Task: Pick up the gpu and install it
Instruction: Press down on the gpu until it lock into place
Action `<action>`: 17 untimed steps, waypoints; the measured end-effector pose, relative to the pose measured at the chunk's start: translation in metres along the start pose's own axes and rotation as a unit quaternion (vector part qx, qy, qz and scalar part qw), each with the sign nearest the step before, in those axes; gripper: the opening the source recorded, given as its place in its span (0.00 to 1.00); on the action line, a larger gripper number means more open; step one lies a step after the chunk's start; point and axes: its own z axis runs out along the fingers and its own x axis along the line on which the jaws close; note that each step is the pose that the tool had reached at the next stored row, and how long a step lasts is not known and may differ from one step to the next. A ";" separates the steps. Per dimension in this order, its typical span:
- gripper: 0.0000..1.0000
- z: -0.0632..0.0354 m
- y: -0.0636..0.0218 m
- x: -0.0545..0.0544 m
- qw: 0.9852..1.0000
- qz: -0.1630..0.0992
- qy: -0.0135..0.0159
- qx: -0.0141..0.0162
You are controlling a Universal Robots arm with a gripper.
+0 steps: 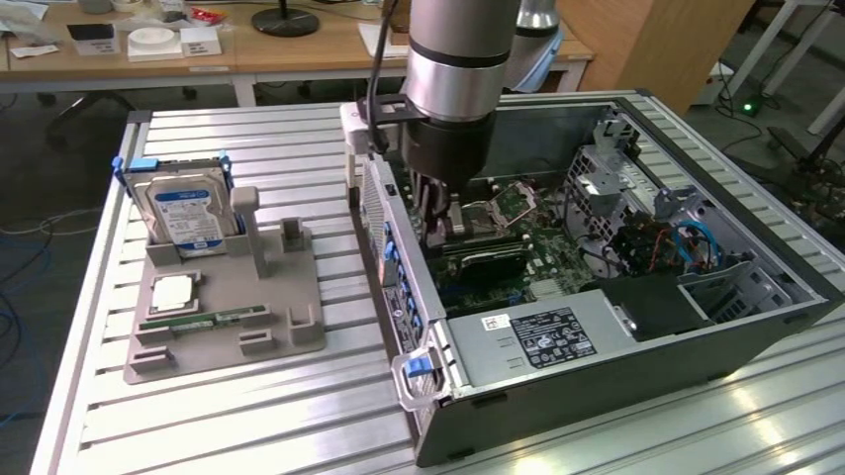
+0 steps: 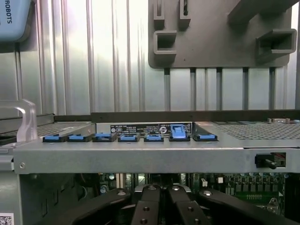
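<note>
Silvery slatted aluminium makes up the bench [image 1: 264, 416]; an open grey computer case [image 1: 595, 386] lies on its side over the half of the bench toward the exterior view's right, reaching close to the near edge; the arm comes straight down into the case, and the end effector [image 1: 433, 226] sits low inside it, just above the green motherboard [image 1: 555, 262] and next to the case wall that carries a row of blue clips [image 2: 179, 132]; its fingers [image 2: 145, 208] are drawn together, closed, as the wrist view shows them meeting side by side below that wall; the gpu [image 1: 486, 260] appears as a thin black card on the motherboard, just beside the fingertips and below the square processor socket [image 1: 509, 205]; whether the fingers actually pinch or touch the card cannot be told; a metal box with a black label [image 1: 541, 336] fills the near end of the case; toward the bench's edge at the exterior view's left rests a grey plastic holder [image 1: 225, 317], well apart from the end effector; a silver hard drive [image 1: 185, 213] with a blue-white label stands upright at the holder's far end; a small square chip [image 1: 172, 292] lies flat in front of it; a slim green memory stick [image 1: 198, 319] lies flat just nearer still.
</note>
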 end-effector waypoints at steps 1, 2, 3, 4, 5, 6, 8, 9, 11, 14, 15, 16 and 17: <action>0.11 0.0001 0.0002 0.000 1.000 0.000 0.002 0.000; 0.11 0.0001 0.0005 0.000 1.000 0.000 0.003 0.000; 0.11 0.0002 0.0011 0.000 1.000 0.000 0.004 0.000; 0.11 0.0005 0.0019 0.000 1.000 0.000 0.004 0.000; 0.11 0.0007 0.0029 0.000 1.000 0.000 0.004 0.000; 0.11 0.0010 0.0035 -0.001 1.000 0.000 0.004 0.000; 0.11 0.0023 0.0038 -0.003 1.000 0.000 0.004 0.000; 0.11 0.0032 0.0039 -0.005 1.000 0.000 0.004 0.000; 0.11 0.0048 0.0036 -0.007 1.000 0.000 0.004 0.000; 0.11 0.0061 0.0036 -0.012 1.000 0.000 0.004 0.000; 0.11 0.0061 0.0037 -0.014 1.000 0.000 0.004 0.000; 0.11 0.0062 0.0037 -0.015 1.000 0.000 0.004 0.000; 0.11 0.0065 0.0038 -0.016 1.000 0.000 0.004 0.000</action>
